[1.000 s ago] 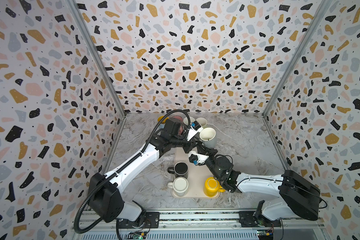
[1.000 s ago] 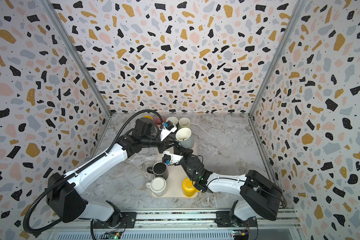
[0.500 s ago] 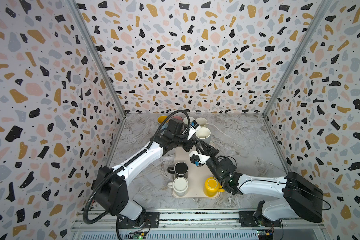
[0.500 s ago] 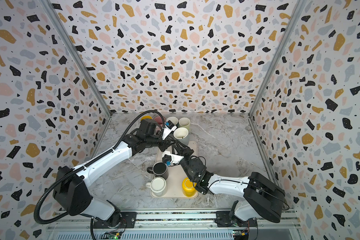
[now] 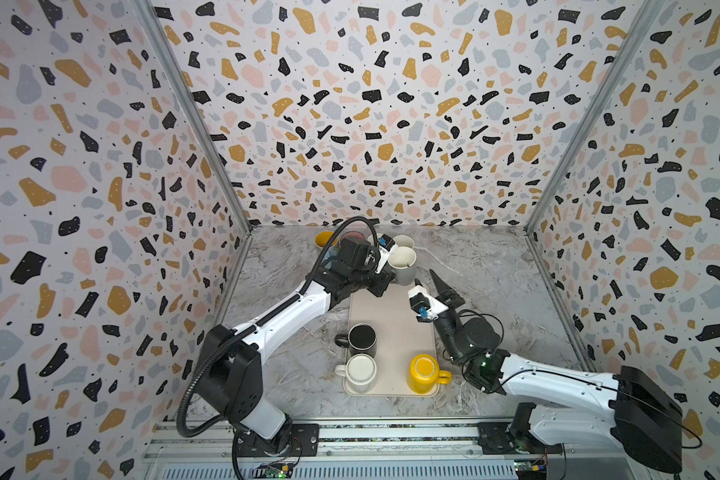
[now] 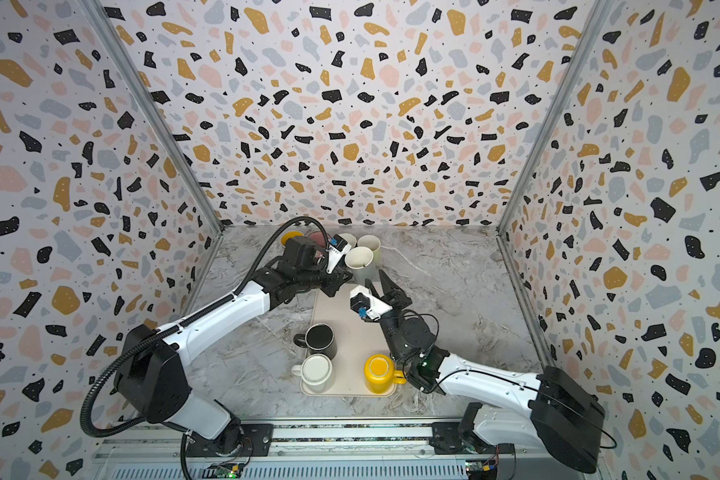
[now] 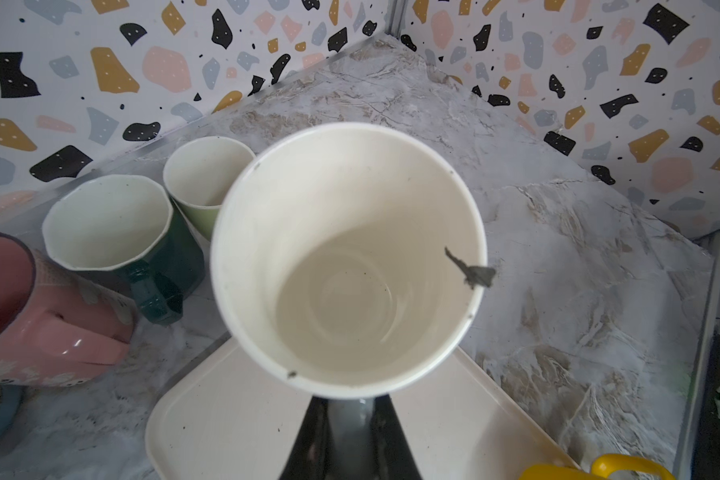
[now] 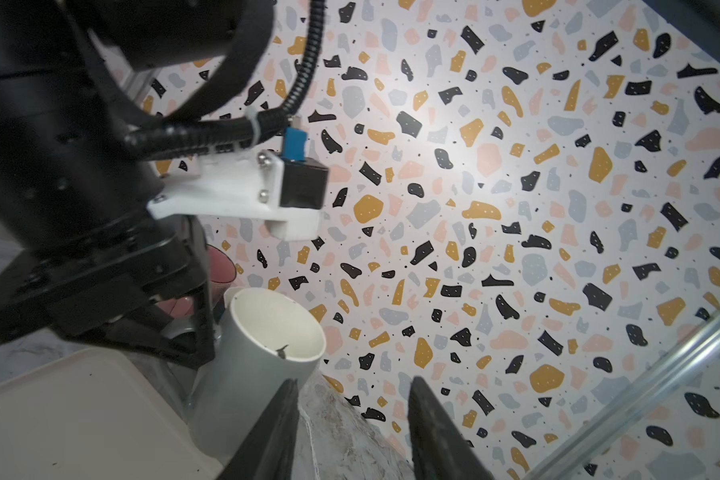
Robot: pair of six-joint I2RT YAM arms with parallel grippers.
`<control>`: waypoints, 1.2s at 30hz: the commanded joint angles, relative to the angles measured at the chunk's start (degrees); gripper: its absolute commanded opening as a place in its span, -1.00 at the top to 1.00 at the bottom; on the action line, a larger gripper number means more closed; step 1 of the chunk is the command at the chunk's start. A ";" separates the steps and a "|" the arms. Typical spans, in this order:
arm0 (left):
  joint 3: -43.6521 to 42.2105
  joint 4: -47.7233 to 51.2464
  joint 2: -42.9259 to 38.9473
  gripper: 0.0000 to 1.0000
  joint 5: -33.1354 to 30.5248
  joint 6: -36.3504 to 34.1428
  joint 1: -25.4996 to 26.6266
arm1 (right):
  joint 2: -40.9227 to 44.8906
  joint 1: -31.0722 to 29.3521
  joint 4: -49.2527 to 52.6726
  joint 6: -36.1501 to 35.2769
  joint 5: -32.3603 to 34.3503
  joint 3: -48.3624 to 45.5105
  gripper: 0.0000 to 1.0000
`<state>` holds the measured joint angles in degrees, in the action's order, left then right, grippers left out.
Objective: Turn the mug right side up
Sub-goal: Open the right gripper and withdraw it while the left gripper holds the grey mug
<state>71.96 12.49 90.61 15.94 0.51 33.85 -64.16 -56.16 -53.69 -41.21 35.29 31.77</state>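
Note:
The mug is grey outside and white inside. It is held in the air mouth up, slightly tilted, over the far edge of the cream tray. My left gripper is shut on its handle; in the left wrist view the mug fills the middle above the gripper. My right gripper is open just right of the mug and holds nothing. In the right wrist view the mug lies beside one finger of the right gripper, outside the gap.
A black mug, a white mug and a yellow mug stand on the tray's near half. More mugs crowd the back wall: pink, dark green, light green, yellow.
The left gripper has brought the mug down from a higher, tilted pose to mouth up in the air over the tray's far edge. The right gripper has opened and come off the mug.

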 commanded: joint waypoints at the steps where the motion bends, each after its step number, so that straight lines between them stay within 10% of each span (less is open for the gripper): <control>1: 4.93 -6.52 2.38 1.00 -3.94 1.13 1.87 | 5.74 1.87 6.78 10.94 2.36 0.71 0.09; 12: 11.75 -9.78 12.46 1.00 -8.67 5.27 5.21 | 18.78 6.57 16.65 23.62 -2.19 -0.68 0.08; 36: 29.11 -12.20 31.75 1.00 -21.05 11.27 8.65 | 22.06 9.23 19.94 28.36 -3.65 -2.85 0.06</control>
<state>97.36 7.68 122.80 -3.46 10.37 42.48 -43.18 -47.27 -33.91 -14.35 32.14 29.19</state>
